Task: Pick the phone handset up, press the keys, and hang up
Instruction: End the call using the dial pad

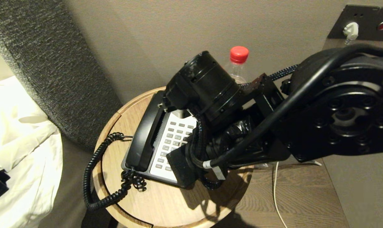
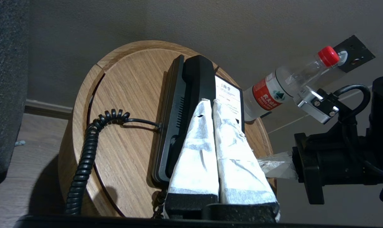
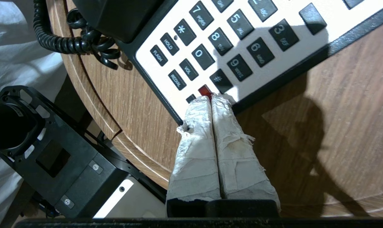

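Closed right pincer (image 3: 211,98) — over keypad (image 3: 242,34)

The long black plastic phone handset (image 1: 146,133) lies in its cradle on the left side of the black-and-white phone base (image 1: 166,148), which sits on the round wooden bench (image 1: 166,202). The clear plastic water bottle (image 1: 237,65) stands behind the base. The black coiled cord (image 1: 93,177) loops off the bench's left edge.

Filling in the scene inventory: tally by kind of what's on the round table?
Phone base: 1
Phone handset, on its cradle: 1
Coiled cord: 1
Red-capped water bottle: 1
Total: 4
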You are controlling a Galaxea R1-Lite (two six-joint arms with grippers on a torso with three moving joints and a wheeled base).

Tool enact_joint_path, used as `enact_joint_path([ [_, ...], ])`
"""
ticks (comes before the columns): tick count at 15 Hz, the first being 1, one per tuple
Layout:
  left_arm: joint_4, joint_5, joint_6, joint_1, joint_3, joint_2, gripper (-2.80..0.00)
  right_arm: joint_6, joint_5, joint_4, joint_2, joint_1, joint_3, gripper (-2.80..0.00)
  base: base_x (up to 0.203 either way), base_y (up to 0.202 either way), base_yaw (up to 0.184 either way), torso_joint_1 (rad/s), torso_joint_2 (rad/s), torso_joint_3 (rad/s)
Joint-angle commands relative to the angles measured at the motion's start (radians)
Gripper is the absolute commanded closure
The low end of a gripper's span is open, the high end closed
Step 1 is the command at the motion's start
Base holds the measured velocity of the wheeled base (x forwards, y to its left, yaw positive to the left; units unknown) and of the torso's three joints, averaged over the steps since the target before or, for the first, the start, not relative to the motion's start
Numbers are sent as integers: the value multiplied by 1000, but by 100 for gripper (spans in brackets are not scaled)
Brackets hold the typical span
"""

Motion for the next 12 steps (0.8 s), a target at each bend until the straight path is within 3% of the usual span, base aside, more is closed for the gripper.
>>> enact_joint_path([
  [1, -3, 0, -5, 0, 5, -1, 0, 2, 4, 4, 7, 1, 0, 0, 0, 0, 0, 0, 0, 0],
  [12, -3, -31, -54, 0, 12, -22, 0, 8, 23, 5, 33, -1, 3, 0, 0, 0, 0, 0, 0, 0],
])
